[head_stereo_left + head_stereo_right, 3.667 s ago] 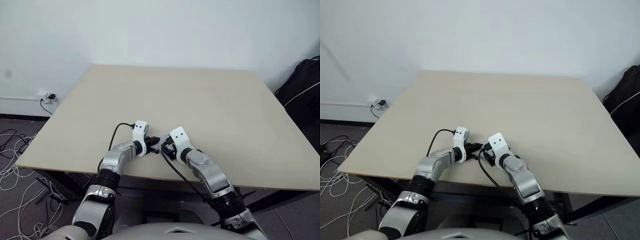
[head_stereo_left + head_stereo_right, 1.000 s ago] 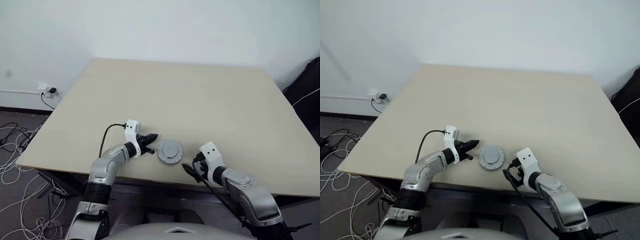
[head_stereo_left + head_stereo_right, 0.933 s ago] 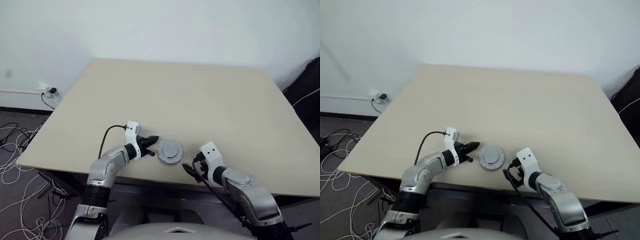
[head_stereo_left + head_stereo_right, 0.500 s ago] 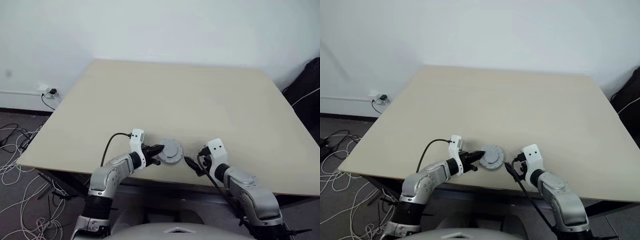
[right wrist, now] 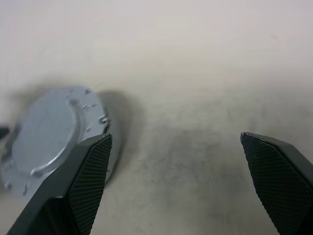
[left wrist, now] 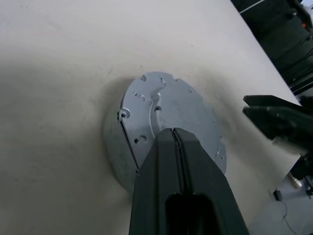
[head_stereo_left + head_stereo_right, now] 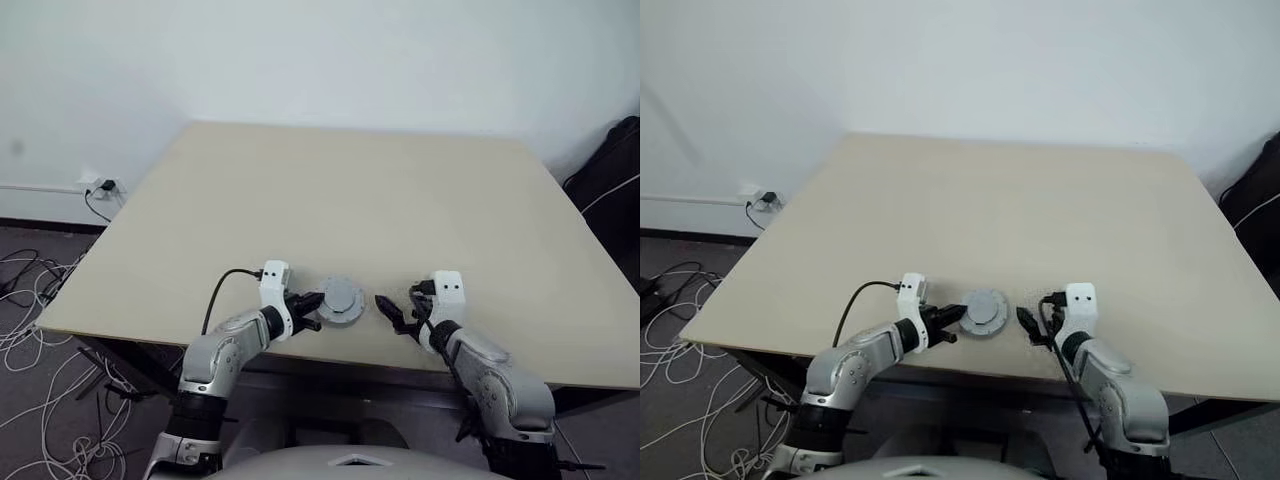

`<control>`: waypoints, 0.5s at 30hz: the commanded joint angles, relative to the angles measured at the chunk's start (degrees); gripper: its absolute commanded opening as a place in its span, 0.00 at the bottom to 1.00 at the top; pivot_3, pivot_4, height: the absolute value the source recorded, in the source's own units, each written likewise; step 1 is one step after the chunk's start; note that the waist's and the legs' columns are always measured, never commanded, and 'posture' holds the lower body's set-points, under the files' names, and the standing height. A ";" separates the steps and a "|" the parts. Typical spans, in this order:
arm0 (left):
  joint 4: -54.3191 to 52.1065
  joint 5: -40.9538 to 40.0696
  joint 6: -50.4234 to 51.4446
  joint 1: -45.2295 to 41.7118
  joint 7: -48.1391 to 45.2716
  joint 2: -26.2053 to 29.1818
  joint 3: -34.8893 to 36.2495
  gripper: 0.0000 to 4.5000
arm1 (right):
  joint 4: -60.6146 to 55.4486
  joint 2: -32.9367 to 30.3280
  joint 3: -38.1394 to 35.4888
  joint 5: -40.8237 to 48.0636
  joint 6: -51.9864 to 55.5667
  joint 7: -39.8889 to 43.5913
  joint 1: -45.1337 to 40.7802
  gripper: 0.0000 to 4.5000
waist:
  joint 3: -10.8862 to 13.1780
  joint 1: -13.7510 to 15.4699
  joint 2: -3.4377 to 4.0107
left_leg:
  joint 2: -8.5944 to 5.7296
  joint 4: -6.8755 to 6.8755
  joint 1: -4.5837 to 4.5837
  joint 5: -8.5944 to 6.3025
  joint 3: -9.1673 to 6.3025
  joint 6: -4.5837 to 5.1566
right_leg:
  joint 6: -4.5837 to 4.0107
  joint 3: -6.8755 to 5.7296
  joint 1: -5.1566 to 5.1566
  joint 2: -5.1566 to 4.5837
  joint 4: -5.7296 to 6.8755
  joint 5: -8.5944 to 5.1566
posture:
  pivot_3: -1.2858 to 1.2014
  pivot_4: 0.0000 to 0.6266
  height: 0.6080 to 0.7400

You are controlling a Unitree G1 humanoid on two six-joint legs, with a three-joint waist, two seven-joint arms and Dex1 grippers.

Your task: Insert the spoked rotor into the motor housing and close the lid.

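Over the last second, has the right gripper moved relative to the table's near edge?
Yes. The right gripper has moved away from the near edge of the table and farther onto the tabletop, now level with the lid, jaws open.

We see a plain lab or office room, bare white wall (image 7: 330,50), large beige table (image 7: 340,200), wall socket (image 7: 97,190) with plugged lead, loose white cables (image 7: 25,330) tangled across grey carpeted floor (image 7: 20,245), black bag (image 7: 605,170) by the wall
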 commanded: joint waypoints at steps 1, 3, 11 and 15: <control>-0.93 0.05 -0.11 -1.22 0.41 -0.49 -0.46 0.00 | -1.32 2.66 -5.19 6.30 4.88 -1.65 -2.14 0.99 | -0.05 -0.08 0.07 | 0.00 0.00 0.01 0.00 0.00 0.00 | 0.00 0.00 0.00 0.02 0.00 0.00 | 0.52 0.00 1.00; -0.74 0.41 0.04 -1.43 0.97 -0.48 -0.66 0.00 | -1.32 4.21 -7.16 8.82 7.67 -2.79 -2.98 0.99 | -0.12 -0.18 0.19 | 0.00 -0.01 0.02 0.00 0.00 0.01 | -0.02 0.02 -0.02 0.03 0.01 0.01 | 0.52 0.00 1.00; 1.77 1.81 0.54 -2.72 5.46 -1.18 1.07 0.00 | -1.90 8.63 -11.89 18.03 16.28 -5.90 -6.15 0.99 | -0.27 -0.28 0.43 | 0.00 -0.01 0.04 0.01 0.00 0.02 | -0.03 0.03 -0.02 0.04 0.02 0.02 | 0.52 0.00 1.00; 2.17 1.96 0.84 -2.78 6.09 -1.09 1.64 0.00 | -1.17 9.93 -12.90 21.55 19.50 -7.02 -7.06 0.99 | -0.29 -0.39 0.45 | 0.00 -0.02 0.04 0.01 0.00 0.02 | -0.04 0.04 -0.03 0.04 0.02 0.02 | 0.52 0.00 1.00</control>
